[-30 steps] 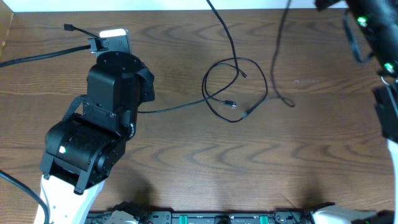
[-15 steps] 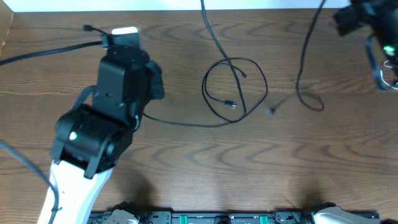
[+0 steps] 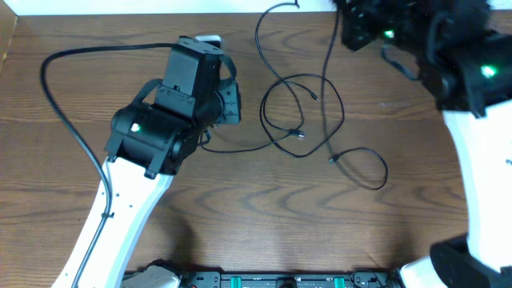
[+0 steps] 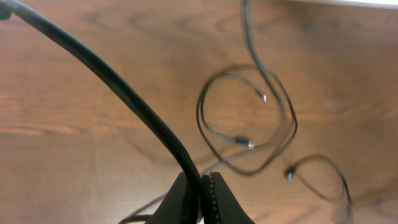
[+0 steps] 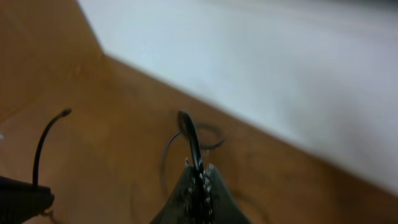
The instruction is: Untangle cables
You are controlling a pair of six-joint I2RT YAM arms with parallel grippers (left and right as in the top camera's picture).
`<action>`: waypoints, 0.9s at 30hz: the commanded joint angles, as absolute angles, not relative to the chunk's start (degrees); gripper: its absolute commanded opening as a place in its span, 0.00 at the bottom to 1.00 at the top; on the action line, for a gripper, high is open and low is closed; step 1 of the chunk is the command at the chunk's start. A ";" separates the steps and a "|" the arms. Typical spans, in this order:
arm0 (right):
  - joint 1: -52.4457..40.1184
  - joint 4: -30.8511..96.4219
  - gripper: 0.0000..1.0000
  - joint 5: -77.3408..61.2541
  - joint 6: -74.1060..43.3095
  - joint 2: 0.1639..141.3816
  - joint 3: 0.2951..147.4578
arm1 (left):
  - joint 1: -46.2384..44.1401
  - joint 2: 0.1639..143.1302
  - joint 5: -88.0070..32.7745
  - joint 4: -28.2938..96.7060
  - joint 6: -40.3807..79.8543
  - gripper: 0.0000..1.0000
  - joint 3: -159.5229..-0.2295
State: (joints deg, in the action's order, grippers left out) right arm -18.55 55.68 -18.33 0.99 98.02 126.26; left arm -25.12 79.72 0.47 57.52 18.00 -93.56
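Thin black cables (image 3: 308, 76) lie tangled in a loose loop mid-table, also seen in the left wrist view as a loop (image 4: 200, 112) with small plug ends. One tail (image 3: 372, 152) curls off to the lower right. My left gripper (image 3: 205, 40) is above the table, left of the loop. In its own view the left gripper (image 4: 202, 178) is shut on a black cable (image 4: 112, 81) that runs up-left. The arm's own cable arcs out left (image 3: 46, 68) and back along the arm. My right gripper (image 3: 348, 28) is above the tangle's far right; up close, the right gripper (image 5: 199, 171) is shut on a black cable (image 5: 189, 134).
The wooden table (image 3: 264, 208) ends at a white strip along the far side (image 3: 120, 6). The left arm's body (image 3: 156, 132) covers the table's left middle. The right arm (image 3: 472, 160) runs down the right side. Another cable end (image 5: 64, 112) curves up at left in the right wrist view.
The left arm has swung right toward the tangle, dragging its cable into a wide arc. The right arm has moved left along the far edge, and the cable tail now lies lower right.
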 commanded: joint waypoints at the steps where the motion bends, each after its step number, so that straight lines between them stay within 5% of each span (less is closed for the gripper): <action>1: -18.50 59.02 0.01 -23.77 -0.40 102.85 126.32 | -24.82 82.30 -4.51 59.64 18.15 0.08 -93.97; 20: -19.14 69.87 0.01 -25.67 0.95 125.60 126.32 | -23.83 104.71 -26.50 57.87 18.33 0.08 -93.93; 24: -18.72 70.59 0.01 -25.63 1.83 125.71 126.32 | -23.79 105.36 -26.37 55.86 18.28 0.52 -93.93; 27: -18.74 71.00 0.04 -25.63 1.80 125.71 126.32 | -23.55 104.84 -26.39 53.60 18.28 0.68 -93.95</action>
State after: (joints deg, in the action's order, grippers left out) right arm -18.92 70.74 -24.67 0.71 125.49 126.13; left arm -24.03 105.71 -24.88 54.76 18.20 -93.58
